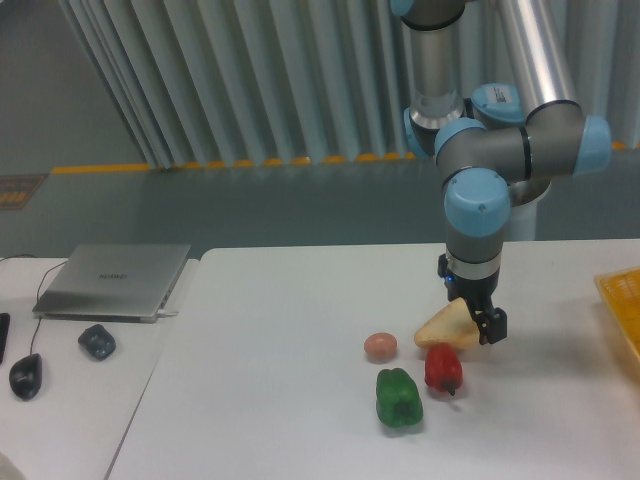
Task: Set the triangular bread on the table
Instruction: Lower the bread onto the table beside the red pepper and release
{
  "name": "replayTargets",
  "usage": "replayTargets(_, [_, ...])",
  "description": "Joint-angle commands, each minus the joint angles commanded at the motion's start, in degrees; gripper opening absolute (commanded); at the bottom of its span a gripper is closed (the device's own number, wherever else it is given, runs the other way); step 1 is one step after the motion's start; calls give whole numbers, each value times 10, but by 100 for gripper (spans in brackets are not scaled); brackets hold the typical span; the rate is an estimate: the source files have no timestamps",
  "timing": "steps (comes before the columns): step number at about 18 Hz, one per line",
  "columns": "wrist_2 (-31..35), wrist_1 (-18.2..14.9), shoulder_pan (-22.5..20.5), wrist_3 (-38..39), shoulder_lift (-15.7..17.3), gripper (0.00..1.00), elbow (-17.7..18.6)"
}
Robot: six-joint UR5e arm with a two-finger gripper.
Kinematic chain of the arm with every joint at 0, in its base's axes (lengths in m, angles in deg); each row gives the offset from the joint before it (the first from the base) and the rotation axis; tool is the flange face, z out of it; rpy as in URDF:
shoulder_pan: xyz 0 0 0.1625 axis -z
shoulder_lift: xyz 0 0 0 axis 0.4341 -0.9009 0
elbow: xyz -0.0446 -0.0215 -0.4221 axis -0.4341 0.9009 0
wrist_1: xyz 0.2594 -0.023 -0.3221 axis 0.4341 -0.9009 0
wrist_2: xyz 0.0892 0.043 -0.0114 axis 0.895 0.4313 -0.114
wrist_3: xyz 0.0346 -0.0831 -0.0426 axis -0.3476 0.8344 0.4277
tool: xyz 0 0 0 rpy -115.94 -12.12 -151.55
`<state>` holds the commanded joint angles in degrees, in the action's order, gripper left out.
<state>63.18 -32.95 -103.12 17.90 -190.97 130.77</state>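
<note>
Tool (pixel 478 322) open over the triangular bread (pixel 446 329), just behind the red pepper (pixel 442 368) on the table (pixel 280 400).

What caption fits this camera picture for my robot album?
Gripper open over the bread on the table, beside the red pepper.

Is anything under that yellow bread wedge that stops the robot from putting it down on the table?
No. The bread is already on the table right behind the red pepper, with the pink ball nearby. Bare table lies left.
</note>
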Motion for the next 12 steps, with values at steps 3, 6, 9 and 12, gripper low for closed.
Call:
replayTargets(3, [32, 75, 8, -2, -10, 100, -2])
replayTargets(6, [51, 111, 7, -25, -28, 100, -10])
replayTargets(9, [51, 114, 7, -26, -26, 100, -15])
replayTargets(12, [51, 114, 6, -25, -25, 100, -12])
